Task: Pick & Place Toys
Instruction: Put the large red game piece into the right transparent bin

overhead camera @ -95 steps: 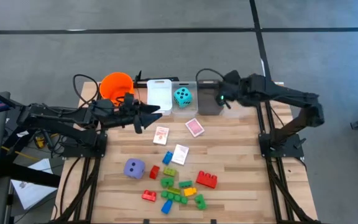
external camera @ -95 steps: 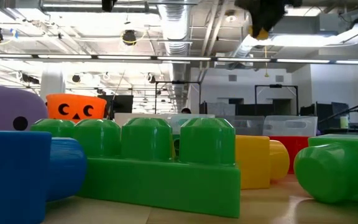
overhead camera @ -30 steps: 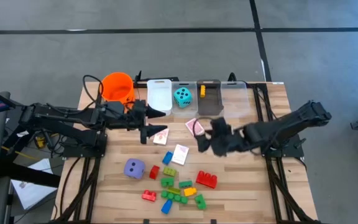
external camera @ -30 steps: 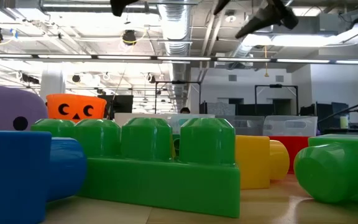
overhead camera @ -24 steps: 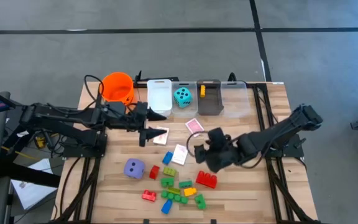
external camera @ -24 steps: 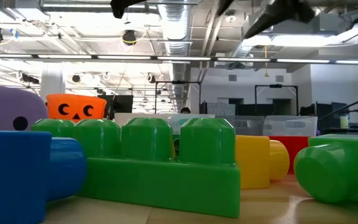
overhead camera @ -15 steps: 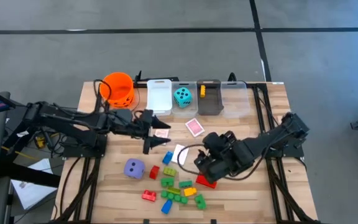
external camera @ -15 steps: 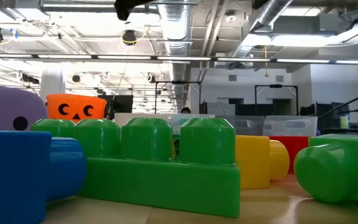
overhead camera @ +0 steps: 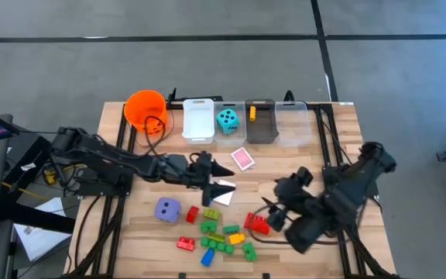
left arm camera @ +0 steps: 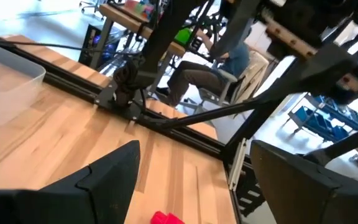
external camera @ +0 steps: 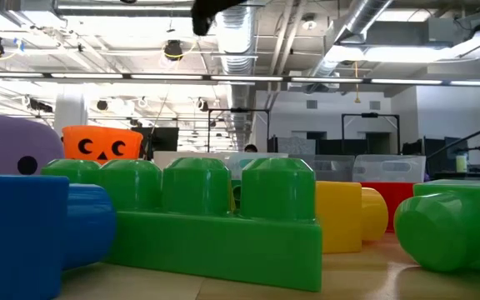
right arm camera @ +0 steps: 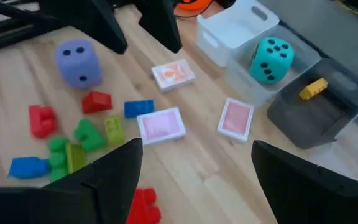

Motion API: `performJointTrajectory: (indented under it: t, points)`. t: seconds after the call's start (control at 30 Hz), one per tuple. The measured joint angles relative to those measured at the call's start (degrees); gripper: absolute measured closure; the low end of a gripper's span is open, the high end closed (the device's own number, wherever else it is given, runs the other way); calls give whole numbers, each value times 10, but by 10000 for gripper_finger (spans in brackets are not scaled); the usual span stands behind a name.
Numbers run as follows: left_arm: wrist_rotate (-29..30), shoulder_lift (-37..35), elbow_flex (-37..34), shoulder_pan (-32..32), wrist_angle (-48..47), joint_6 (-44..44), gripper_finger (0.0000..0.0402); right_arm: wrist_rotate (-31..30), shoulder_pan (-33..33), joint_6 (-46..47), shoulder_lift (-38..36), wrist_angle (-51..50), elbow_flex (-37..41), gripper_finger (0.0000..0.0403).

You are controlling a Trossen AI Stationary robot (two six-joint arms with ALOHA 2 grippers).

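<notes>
The toys lie loose on the wooden table (overhead camera: 316, 163): a purple die (overhead camera: 167, 209), a big red brick (overhead camera: 257, 223), small bricks (overhead camera: 217, 236) and pink-backed cards (overhead camera: 242, 158). A teal die (right arm camera: 272, 53) and a yellow brick (right arm camera: 314, 88) sit in bins at the far edge. My left gripper (overhead camera: 224, 180) hovers open above the cards at mid-table, nothing between its fingers (left arm camera: 194, 148). My right gripper (overhead camera: 283, 200) hangs open, high over the near right, looking down on the toys (right arm camera: 196, 144).
An orange bucket (overhead camera: 145, 108) stands at the far left. Beside it runs a row of bins: white (overhead camera: 198, 118), clear (overhead camera: 227, 122), grey (overhead camera: 260, 122) and clear (overhead camera: 293, 122). Bare wood lies right of the cards. A person sits beyond the table (left arm camera: 232, 59).
My left gripper has gone toward the table's right and near edges and sunk a little, now over the cards. My right gripper has drawn back toward the near right, risen and rolled. The left stayed open; the right has opened. The yellow brick has gone from my right gripper into the grey bin; no other toy has moved.
</notes>
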State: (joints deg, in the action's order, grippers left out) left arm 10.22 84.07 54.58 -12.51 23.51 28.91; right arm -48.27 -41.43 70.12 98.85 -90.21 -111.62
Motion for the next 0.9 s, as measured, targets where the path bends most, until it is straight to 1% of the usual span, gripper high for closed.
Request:
performJointTrajectory:
  t: [0.13, 0.23, 0.37, 0.43, 0.5, 0.53, 0.6, 0.63, 0.67, 0.73, 0.77, 0.87, 0.9]
  points:
    - [-7, 41, 29, 0, -2, -3, 103, 2, -25, 66, -40, 2, 36, 107]
    - [-8, 59, 43, 0, -2, -4, 103, 2, -39, 119, -66, 2, 69, 107]
    - [-8, 53, 47, 3, -14, -6, 103, 10, -61, 188, -90, 5, 123, 107]
    - [-10, 35, 47, 9, -32, -20, 103, -4, -78, 224, -93, 6, 152, 107]
    - [-6, 12, 47, 15, -48, -40, 103, -50, -108, 301, -92, 6, 196, 107]
    - [0, -3, 47, 17, -61, -49, 103, -78, -129, 356, -91, 7, 224, 107]
    - [17, -29, 47, 22, -75, -64, 103, -120, -170, 486, -91, 8, 284, 107]
    - [27, -44, 47, 24, -84, -71, 103, -132, -191, 554, -91, 13, 320, 107]
    - [38, -57, 47, 26, -86, -77, 103, -136, -207, 584, -91, 46, 355, 107]
    - [58, -84, 47, 29, -86, -91, 103, -137, -210, 586, -99, 188, 418, 107]
    - [67, -96, 47, 31, -84, -97, 103, -146, -209, 583, -106, 241, 448, 107]
    - [91, -127, 47, 36, -86, -111, 103, -228, -200, 548, -107, 390, 507, 107]
    - [96, -135, 47, 38, -83, -112, 103, -242, -190, 536, -101, 416, 520, 107]
